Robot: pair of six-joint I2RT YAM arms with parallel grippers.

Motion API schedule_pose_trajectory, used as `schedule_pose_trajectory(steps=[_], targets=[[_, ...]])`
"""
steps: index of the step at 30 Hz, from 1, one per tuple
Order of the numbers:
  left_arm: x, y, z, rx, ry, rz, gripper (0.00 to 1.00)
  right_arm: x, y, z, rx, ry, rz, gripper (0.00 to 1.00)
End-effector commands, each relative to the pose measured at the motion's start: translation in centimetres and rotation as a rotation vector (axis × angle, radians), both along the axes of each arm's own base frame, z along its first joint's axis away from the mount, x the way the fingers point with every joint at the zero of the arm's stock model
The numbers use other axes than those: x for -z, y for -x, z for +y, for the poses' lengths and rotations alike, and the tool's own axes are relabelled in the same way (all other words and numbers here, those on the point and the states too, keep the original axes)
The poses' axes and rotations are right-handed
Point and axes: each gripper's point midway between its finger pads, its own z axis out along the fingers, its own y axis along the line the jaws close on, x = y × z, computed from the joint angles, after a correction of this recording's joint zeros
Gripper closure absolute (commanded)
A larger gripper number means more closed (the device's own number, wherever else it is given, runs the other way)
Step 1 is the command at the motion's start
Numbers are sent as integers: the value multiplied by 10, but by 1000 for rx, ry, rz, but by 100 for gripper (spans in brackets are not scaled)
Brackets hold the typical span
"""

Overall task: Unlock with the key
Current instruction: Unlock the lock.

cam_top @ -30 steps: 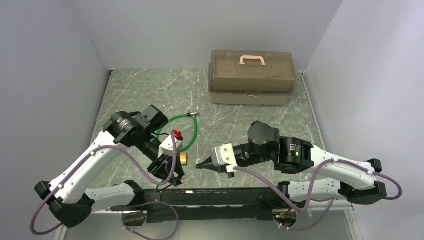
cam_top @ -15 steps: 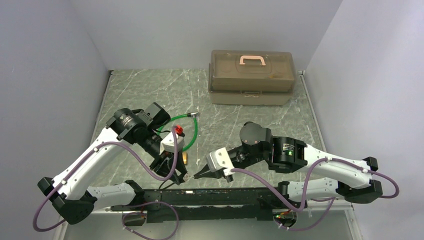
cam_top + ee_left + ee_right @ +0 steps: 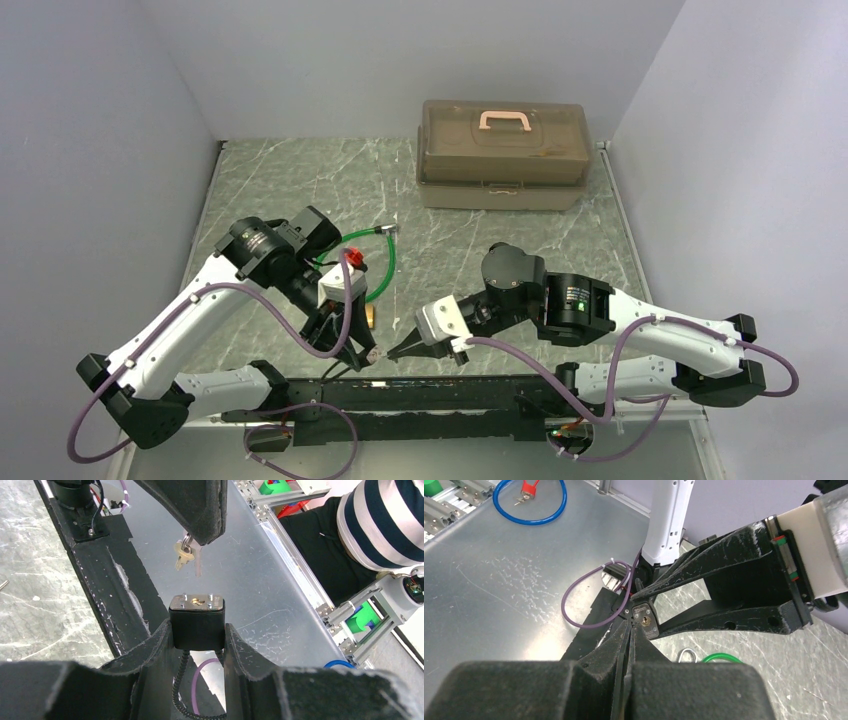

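My left gripper (image 3: 196,632) is shut on a small black lock (image 3: 196,625), its silver keyhole face pointing up; a black braided cable hangs below it. My right gripper (image 3: 630,625) is shut on the key bunch. In the left wrist view, its fingers (image 3: 192,505) hang above the lock with the silver key (image 3: 196,562) dangling a little above the keyhole. In the right wrist view the lock face (image 3: 646,621) sits just right of my fingertips. From above, both grippers meet at the table's near edge (image 3: 376,352). A brass padlock (image 3: 371,316) lies behind them.
A green cable loop (image 3: 383,262) with a red tag lies by the left arm. A brown toolbox (image 3: 502,155) stands at the back. A black rail (image 3: 430,395) runs along the near edge. A blue cable loop (image 3: 530,500) lies on the metal shelf beyond.
My right gripper has moved left and down with the keys to meet the left gripper. The left gripper shifted slightly right with the lock. Little has moved in the last half second.
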Motion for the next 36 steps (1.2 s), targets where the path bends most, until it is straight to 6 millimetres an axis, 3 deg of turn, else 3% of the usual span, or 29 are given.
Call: schedule_pose_trajectory(steps=[1, 36], targets=[[-7, 6, -1, 19, 53, 42, 100, -25, 1, 2, -17, -102, -37, 100], [-18, 11, -1, 25, 91, 73, 100, -15, 4, 14, -94, -41, -88, 100]])
